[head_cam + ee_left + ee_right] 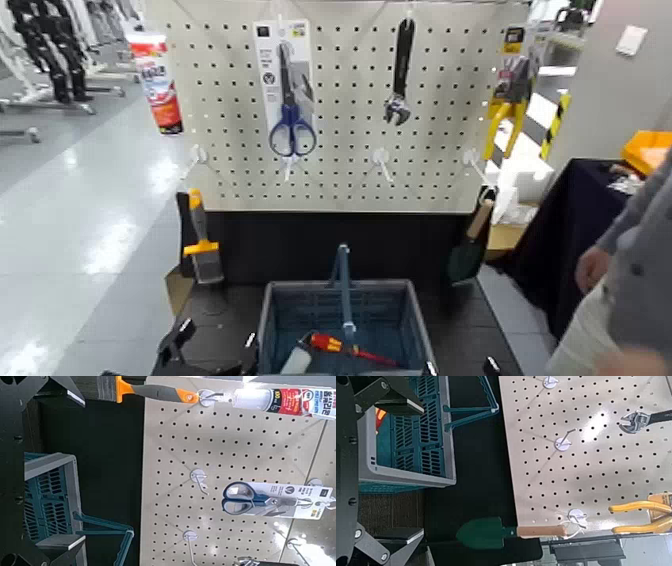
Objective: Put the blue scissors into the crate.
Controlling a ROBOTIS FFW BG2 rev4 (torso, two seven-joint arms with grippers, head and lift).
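Blue-handled scissors on a tall white card (291,137) hang at eleven o'clock on the pegboard (345,150); pulled sideways, the card could snag its hook. The slotted grey-blue plastic crate (269,325) sits at six, left gripper (214,345) open at seven, right gripper (461,369) open at five.

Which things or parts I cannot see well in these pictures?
- Small print on the scissors' card: too small, head view.
- Bottom of the crate: cut off by the lower edge, head view.
- Handle end of the wrench: cut off by the edge, right wrist view.
- Moving hand at lower right: blurred, head view.
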